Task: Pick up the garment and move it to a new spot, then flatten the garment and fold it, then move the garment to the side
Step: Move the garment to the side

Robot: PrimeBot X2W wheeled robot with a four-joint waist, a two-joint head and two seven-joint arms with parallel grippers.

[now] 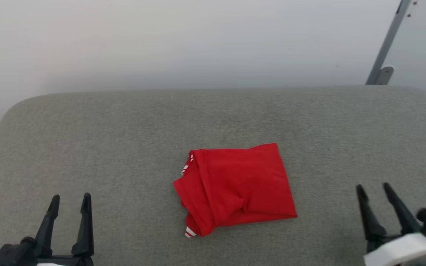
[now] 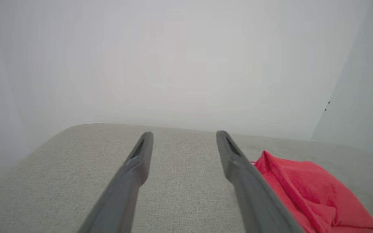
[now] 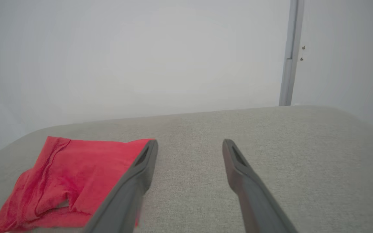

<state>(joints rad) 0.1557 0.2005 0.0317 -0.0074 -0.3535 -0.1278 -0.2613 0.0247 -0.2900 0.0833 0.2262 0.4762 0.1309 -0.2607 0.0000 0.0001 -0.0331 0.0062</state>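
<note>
Left gripper [image 1: 71, 197]: over the near-left part of the grey padded surface [image 1: 124, 125], fingers pointing toward the far side. Jaws spread wide, nothing between them. It hovers well above the fabric. It is well apart from the garment [image 1: 235, 188].

Left wrist view: bare grey fabric shows between the two fingers [image 2: 131, 174]. The garment lies off to the right, and the right finger overlaps its edge in that picture.

Garment: red, folded into a rough rectangle, lying flat on the surface. It sits about mid-width, between the two grippers and a bit farther out than their tips. It is closer to the near edge than to the far one. The left side is bunched, with layers overlapping. Bits of white-and-red striped trim [image 1: 190, 232] poke out at its far-left and near-left corners. The right side is smoother, and its near-right corner comes to a point. No lettering is visible.

Right gripper [image 1: 374, 187]: near-right part of the surface, fingers angled slightly left and toward the far side. Jaws spread wide, holding nothing, clear of the garment.

Far side: plain pale wall [image 1: 198, 37], and a grey metal strut [image 1: 385, 48] leaning at the far right.
</note>
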